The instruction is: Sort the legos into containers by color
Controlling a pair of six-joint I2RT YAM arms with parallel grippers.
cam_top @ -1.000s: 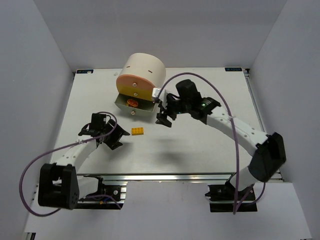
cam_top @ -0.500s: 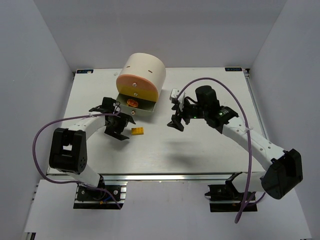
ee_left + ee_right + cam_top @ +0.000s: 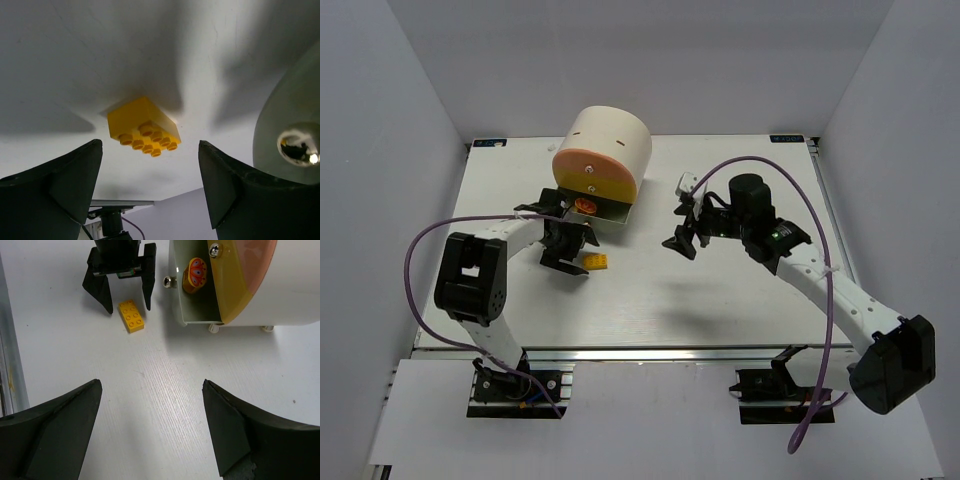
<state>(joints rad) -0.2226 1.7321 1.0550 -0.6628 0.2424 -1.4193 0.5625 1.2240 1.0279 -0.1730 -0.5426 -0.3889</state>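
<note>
Overhead unclear, up close, lego apparently untouched

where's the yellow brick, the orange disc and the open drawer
yellow brick [image 3: 131, 316]: right wrist view, middle of its studded top
orange disc [image 3: 196, 274]: right wrist view, its marked face
open drawer [image 3: 200, 307]: right wrist view, inside surface

An orange disc with red markings, perhaps propped on edge, sits left of the white table's centre.
</note>
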